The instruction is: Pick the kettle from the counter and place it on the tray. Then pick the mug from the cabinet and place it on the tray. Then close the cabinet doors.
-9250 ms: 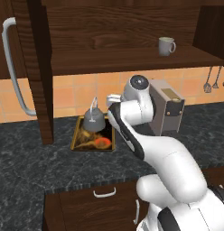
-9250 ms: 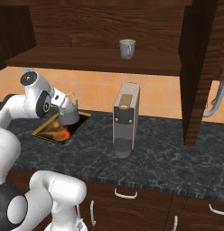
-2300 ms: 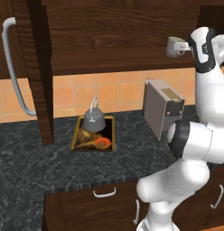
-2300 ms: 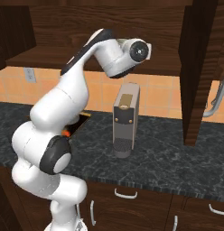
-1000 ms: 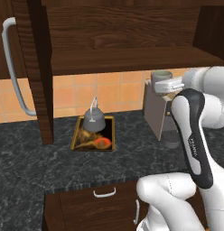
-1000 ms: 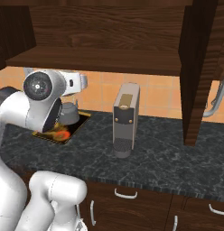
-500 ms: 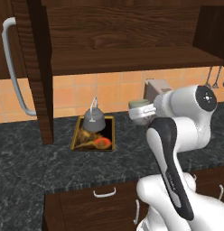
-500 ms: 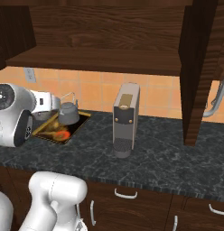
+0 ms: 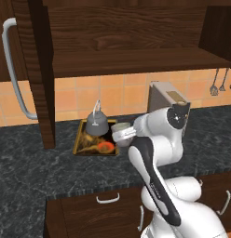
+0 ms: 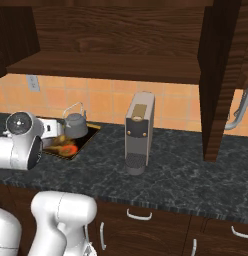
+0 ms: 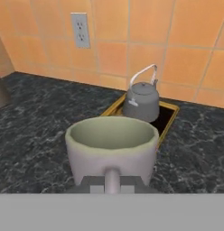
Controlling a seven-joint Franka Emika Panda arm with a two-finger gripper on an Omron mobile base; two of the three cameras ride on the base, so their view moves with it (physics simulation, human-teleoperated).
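Observation:
The pale mug (image 9: 119, 128) hangs just right of the tray (image 9: 79, 140), a little above the counter (image 9: 52, 172), with my gripper (image 9: 130, 135) shut on it. In the hand view the mug (image 11: 111, 149) stands upright in the foreground, its handle between my gripper's (image 11: 111, 184) tips. Behind it the grey kettle (image 11: 142, 101) sits upright in the gold-rimmed tray (image 11: 170, 118). The kettle (image 10: 75, 125) occupies the tray's (image 10: 87, 140) back end. Above, the cabinet (image 9: 136, 60) stands with its doors open: left door (image 9: 40, 69), right door (image 10: 221, 75).
A boxy grey coffee machine (image 10: 138, 131) stands on the counter (image 10: 186, 180) right of the tray. A wall outlet (image 11: 81, 29) sits in the orange tiles. Utensils (image 9: 217, 83) hang at the far right. Long bar handles (image 9: 15, 74) jut from the open doors.
My arm has swung down and to the left with the mug in its grip, from in front of the coffee machine to just beside the tray. Kettle and tray have stayed put.

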